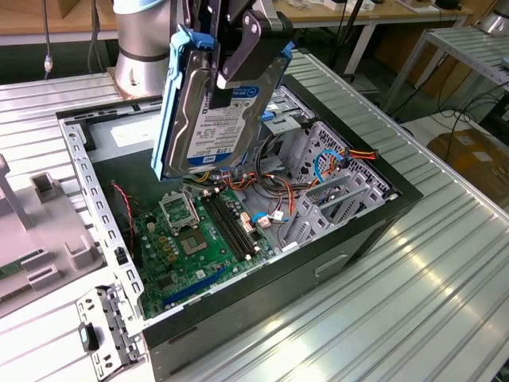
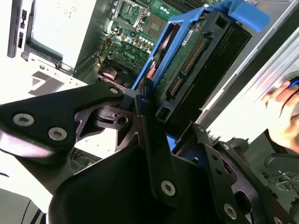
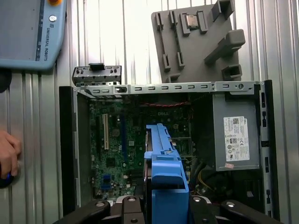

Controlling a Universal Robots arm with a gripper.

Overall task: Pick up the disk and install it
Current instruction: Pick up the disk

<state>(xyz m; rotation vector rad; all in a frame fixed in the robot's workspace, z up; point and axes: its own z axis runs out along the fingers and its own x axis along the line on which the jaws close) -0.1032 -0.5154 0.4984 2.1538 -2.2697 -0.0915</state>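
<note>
Upper centre in the exterior view, 1 gripper [image 1: 238, 62] clamps 1 disk [image 1: 208, 119] upright between its fingers, above 1 open computer case [image 1: 350, 253].

The disk [image 1: 213, 103] has a dull silver metal face with a smooth printed label, framed in smooth bright blue plastic. The computer case [image 1: 75, 159] is bare perforated sheet metal, and its motherboard [image 1: 187, 247] is matt green. The table [image 1: 413, 302] is ribbed, satin-finished aluminium.
</note>
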